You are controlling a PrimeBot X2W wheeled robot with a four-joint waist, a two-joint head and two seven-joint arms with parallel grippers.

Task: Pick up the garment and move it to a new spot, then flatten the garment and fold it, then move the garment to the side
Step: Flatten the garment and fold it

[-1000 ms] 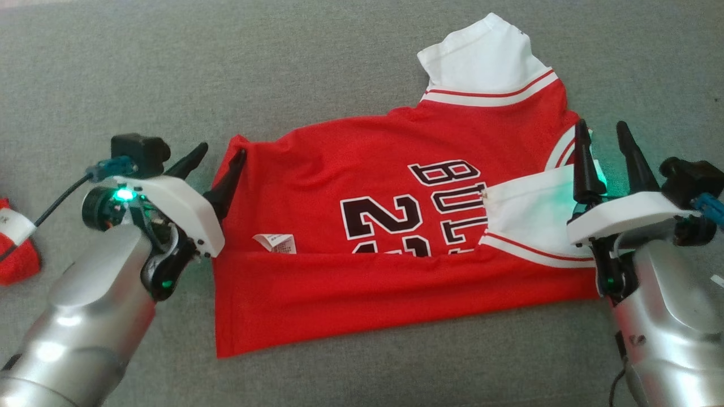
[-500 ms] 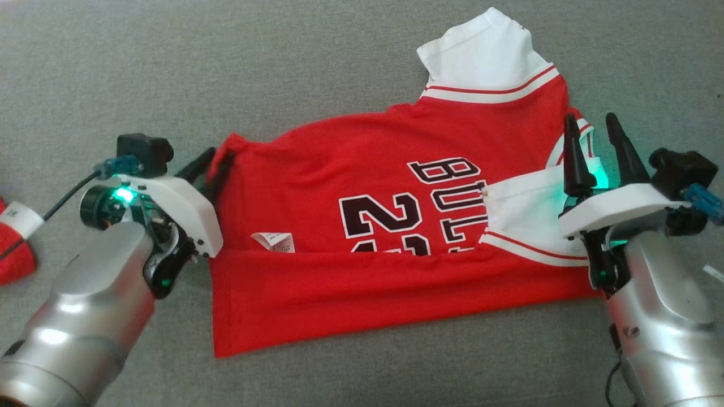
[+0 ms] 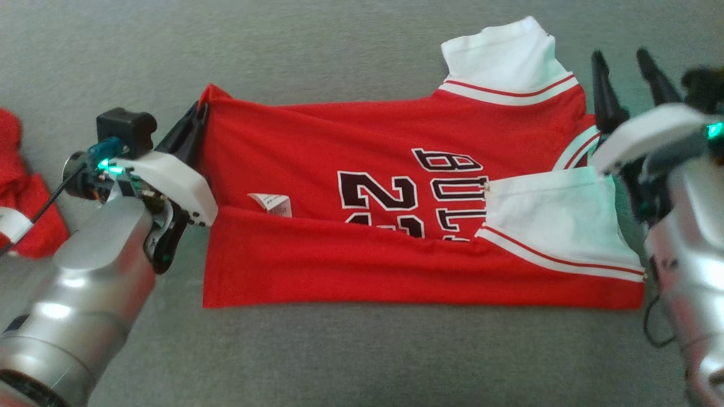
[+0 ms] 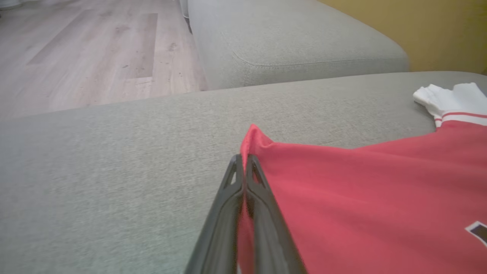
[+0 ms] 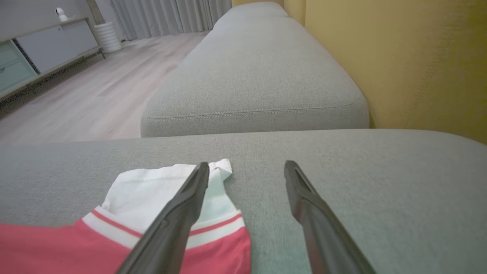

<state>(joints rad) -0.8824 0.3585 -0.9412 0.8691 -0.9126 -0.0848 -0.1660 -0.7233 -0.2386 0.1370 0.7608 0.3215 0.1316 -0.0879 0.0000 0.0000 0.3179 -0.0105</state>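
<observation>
The garment (image 3: pixel 362 152) is a red jersey with white sleeves and black lettering, spread on the grey cushion (image 3: pixel 339 350) with its near edge folded over. My left gripper (image 3: pixel 195 121) is shut on the garment's far-left corner; the left wrist view shows the red cloth (image 4: pixel 342 198) pinched between the closed fingers (image 4: pixel 243 167). My right gripper (image 3: pixel 625 82) stands open just right of the far white sleeve (image 3: pixel 503 53), above the cushion. In the right wrist view its left finger (image 5: pixel 182 205) crosses over the white sleeve (image 5: pixel 144 190), with bare cushion between the fingers.
Another red cloth (image 3: pixel 22 186) with a white band lies at the far left edge. A second grey cushion (image 5: pixel 251 72) and a yellow wall (image 5: pixel 399 57) lie beyond. Wooden floor (image 4: pixel 76 49) borders the cushions.
My left gripper closed on the garment's far-left corner and pulled it out, straightening the far edge. My right gripper moved up and right, off the near white sleeve, staying open.
</observation>
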